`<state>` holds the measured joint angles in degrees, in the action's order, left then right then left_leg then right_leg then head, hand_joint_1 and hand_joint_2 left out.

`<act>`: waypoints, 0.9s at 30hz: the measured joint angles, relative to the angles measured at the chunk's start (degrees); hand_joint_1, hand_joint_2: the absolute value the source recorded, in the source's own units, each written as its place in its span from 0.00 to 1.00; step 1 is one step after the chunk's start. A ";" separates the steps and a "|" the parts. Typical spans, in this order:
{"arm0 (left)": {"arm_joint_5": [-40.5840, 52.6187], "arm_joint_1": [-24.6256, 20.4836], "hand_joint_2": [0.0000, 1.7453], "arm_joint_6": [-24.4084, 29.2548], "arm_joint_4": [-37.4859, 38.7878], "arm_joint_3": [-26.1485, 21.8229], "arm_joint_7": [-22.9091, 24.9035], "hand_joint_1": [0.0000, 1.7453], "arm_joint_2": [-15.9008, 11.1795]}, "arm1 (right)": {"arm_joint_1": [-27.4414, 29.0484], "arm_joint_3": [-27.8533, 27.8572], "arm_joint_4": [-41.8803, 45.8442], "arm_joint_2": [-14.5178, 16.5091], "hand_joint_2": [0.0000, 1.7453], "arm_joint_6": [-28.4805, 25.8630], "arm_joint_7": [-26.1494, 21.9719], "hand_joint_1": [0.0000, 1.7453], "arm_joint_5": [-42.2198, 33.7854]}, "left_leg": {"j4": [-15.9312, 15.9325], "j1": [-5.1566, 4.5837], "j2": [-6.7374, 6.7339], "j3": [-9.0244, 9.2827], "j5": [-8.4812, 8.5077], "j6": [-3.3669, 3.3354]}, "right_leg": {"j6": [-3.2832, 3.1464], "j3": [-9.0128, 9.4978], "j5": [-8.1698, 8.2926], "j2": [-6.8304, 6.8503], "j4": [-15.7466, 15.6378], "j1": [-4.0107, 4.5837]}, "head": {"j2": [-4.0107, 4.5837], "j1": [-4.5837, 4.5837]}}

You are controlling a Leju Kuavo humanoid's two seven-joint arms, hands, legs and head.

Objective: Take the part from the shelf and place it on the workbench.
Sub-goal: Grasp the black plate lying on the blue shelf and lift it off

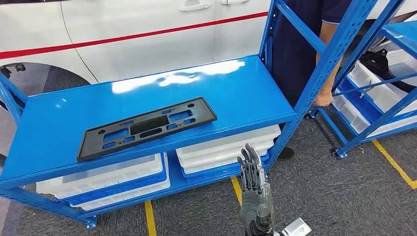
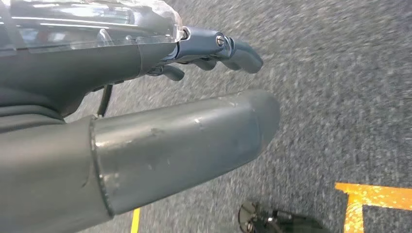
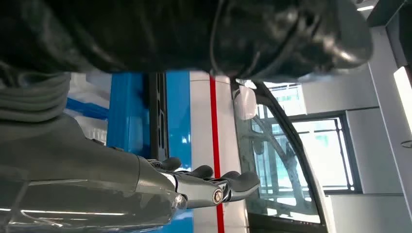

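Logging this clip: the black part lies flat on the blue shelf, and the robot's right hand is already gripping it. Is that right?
Not quite. The black part does lie flat on the blue shelf, but the right hand is not gripping it: the head view shows the hand raised in front of the shelf, below its edge, holding nothing and apart from the part.

The part (image 1: 146,127) lies on the shelf (image 1: 236,93) (bins (image 1: 226,147) beneath); right hand (image 1: 253,189) before it; car (image 1: 123,34) behind.

no readable text, labels, numbers
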<state>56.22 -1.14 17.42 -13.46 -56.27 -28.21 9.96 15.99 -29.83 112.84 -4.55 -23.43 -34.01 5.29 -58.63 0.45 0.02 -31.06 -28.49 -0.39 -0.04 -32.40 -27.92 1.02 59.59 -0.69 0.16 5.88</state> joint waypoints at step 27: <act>4.16 0.07 0.00 -0.92 -0.17 -4.21 0.64 0.00 -3.25 | -6.21 -0.11 -20.61 2.33 1.00 -14.19 29.28 0.00 52.91 | -12.14 0.78 0.32 -6.03 -3.92 1.57 | -0.82 0.58 0.48 -0.73 -1.23 -0.56 | -0.01 -0.09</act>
<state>60.37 -1.07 16.50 -13.64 -60.48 -27.57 6.70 9.79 -29.95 92.23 -2.22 -37.62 -4.73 58.20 -70.78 1.23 0.35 -37.09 -32.41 1.19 -0.87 -31.81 -27.44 0.29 58.36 -1.25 0.16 5.79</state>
